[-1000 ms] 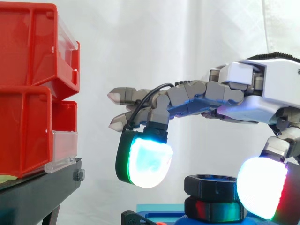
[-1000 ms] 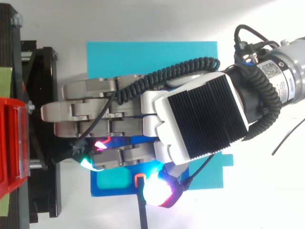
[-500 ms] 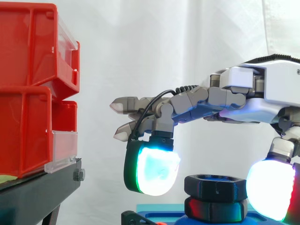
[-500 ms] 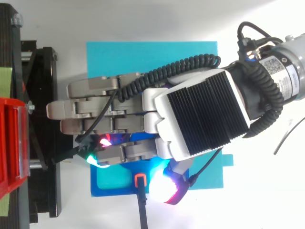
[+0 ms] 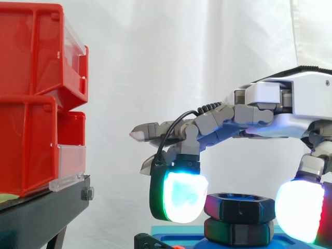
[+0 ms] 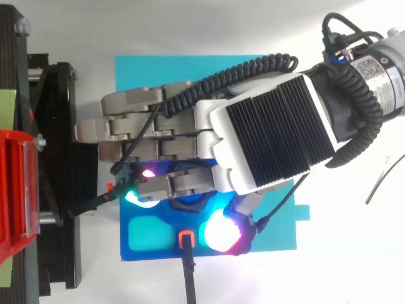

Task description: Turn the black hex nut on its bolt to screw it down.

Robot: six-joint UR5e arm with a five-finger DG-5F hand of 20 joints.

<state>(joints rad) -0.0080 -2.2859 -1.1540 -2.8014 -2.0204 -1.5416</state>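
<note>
White curtain behind, the black hex nut (image 5: 238,205) sits axis-upright over the blue base's (image 6: 161,251) middle, squarely between the hand's (image 6: 266,145) spread glowing pads (image 5: 179,199), one just beside each flank, apparently not yet clamped

Seen from above, the robot's hand (image 6: 266,139) reaches in from the right over a blue base (image 6: 166,252), which lies on a cyan sheet (image 6: 190,66) on the white table (image 6: 354,253). The black hex nut (image 6: 188,201) peeks out beneath the hand. At left, a black stand (image 6: 57,126) carries a red bin (image 6: 16,190).
</note>
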